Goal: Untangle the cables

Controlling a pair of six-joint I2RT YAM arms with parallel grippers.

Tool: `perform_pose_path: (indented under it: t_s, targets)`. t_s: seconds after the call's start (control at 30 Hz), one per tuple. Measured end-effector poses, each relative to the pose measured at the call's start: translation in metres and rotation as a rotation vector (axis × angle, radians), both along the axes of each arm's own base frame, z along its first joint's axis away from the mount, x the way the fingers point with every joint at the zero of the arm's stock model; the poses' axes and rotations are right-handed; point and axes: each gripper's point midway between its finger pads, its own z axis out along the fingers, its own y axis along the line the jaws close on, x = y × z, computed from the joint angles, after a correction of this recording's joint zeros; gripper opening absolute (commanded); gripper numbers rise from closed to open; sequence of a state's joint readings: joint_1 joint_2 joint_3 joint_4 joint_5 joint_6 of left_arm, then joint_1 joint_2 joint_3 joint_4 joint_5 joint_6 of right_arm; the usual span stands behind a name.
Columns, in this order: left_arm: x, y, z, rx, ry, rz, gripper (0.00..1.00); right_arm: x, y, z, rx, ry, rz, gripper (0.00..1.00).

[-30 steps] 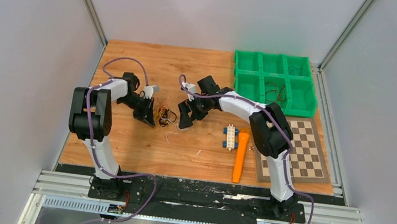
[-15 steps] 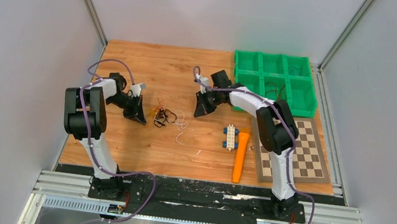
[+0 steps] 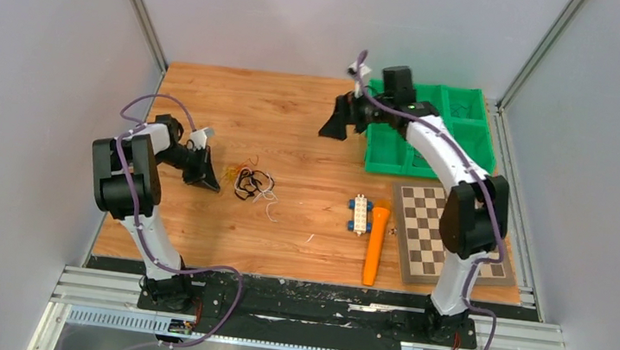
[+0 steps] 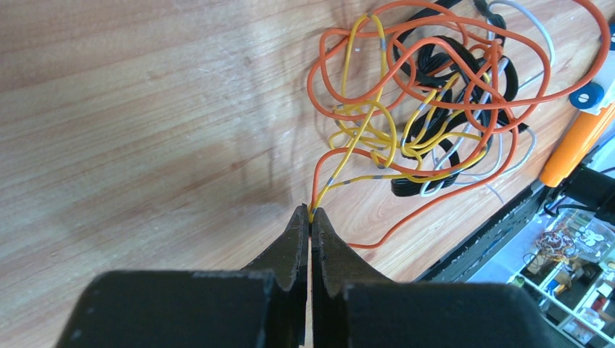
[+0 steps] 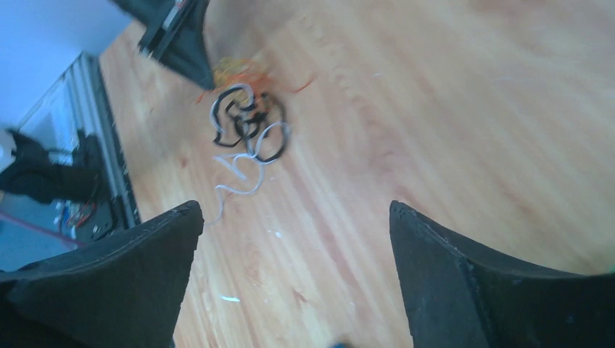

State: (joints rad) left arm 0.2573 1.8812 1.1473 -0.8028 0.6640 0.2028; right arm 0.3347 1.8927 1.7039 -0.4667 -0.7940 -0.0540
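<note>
Orange and yellow strands of the cables (image 4: 428,109) run straight into the tips of the left gripper (image 4: 310,214). Its jaws are pressed together with no gap showing, so it is clamped on those strand ends. The rest of the bundle lies loose on the wooden table (image 4: 145,109) just ahead of the tips and off to their right: black loops, white strands and more orange and yellow, all crossing one another.

The right gripper (image 5: 294,210) is spread wide and holds nothing. It is raised above the table, well apart from the bundle and close to the green bin (image 3: 478,158). In its own camera the bundle appears small and far ahead of the fingers, with the left gripper touching the bundle's far edge.

Step in hand, as judged: one end of the bundle is anchored and the second grasp is not yet made. The bundle is far from separated.

Next move, as judged:
1. Bring the right gripper down to the side of the bundle away from the left gripper
2. Close on a single black or white loop, not on several strands at once
3. Draw away from the anchored end, keeping the pull low and slow so that the thin strands do not slip out of the clamp
</note>
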Motion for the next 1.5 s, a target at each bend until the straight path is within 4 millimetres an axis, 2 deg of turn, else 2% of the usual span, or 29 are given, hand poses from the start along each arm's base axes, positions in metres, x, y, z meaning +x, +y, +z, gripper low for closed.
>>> perform_pose_path:
  t_s: [0.07, 0.2, 0.3, 0.4, 0.47, 0.53, 0.73, 0.83, 0.9, 1.0, 1.07, 1.17, 1.27, 1.37, 1.5]
  targets:
    - [0.001, -0.002, 0.001, -0.008, -0.004, -0.001, 0.0, -0.018, 0.031, -0.023, -0.017, 0.052, 0.075, 1.0]
    - [0.001, -0.002, 0.001, -0.011, -0.004, -0.003, 0.0, -0.065, 0.093, -0.091, -0.095, 0.177, 0.224, 0.95]
    - [0.0, -0.002, 0.001, -0.013, -0.003, -0.002, 0.0, -0.101, 0.125, -0.137, -0.165, 0.265, 0.307, 0.91]
    - [0.0, -0.004, 0.0, -0.016, 0.001, -0.005, 0.0, -0.117, 0.148, -0.165, -0.205, 0.309, 0.345, 0.86]
    - [0.0, -0.005, -0.002, -0.019, 0.008, -0.007, 0.0, -0.116, 0.159, -0.178, -0.22, 0.32, 0.341, 0.8]
    - [-0.001, -0.007, -0.003, -0.024, 0.016, -0.006, 0.0, -0.109, 0.166, -0.185, -0.222, 0.316, 0.321, 0.69]
    - [-0.001, -0.009, -0.005, -0.029, 0.033, 0.001, 0.0, -0.083, 0.172, -0.191, -0.221, 0.279, 0.25, 0.02]
    - [0.001, -0.008, -0.005, -0.028, 0.029, 0.001, 0.0, -0.075, 0.165, -0.192, -0.225, 0.276, 0.223, 0.0]
    - [0.0, -0.008, -0.005, -0.026, 0.03, 0.001, 0.0, -0.069, 0.153, -0.188, -0.226, 0.277, 0.198, 0.0]
    - [0.0, -0.007, -0.006, -0.019, 0.032, 0.001, 0.0, -0.054, 0.122, -0.167, -0.212, 0.27, 0.14, 0.0]
    - [0.0, -0.006, -0.006, -0.014, 0.033, 0.001, 0.0, -0.036, 0.097, -0.136, -0.179, 0.238, 0.086, 0.0]
    - [0.0, -0.005, -0.007, -0.005, 0.035, 0.001, 0.0, -0.003, 0.056, -0.065, -0.097, 0.125, -0.009, 0.0]
    - [-0.001, -0.004, -0.008, 0.003, 0.038, 0.002, 0.0, 0.022, 0.003, 0.02, -0.01, -0.032, -0.111, 0.0]
    - [0.0, -0.002, -0.008, 0.01, 0.037, 0.003, 0.0, 0.04, -0.044, 0.097, 0.057, -0.19, -0.2, 0.0]
    - [0.001, 0.001, -0.008, 0.025, 0.036, 0.006, 0.0, 0.053, -0.098, 0.178, 0.109, -0.372, -0.294, 0.0]
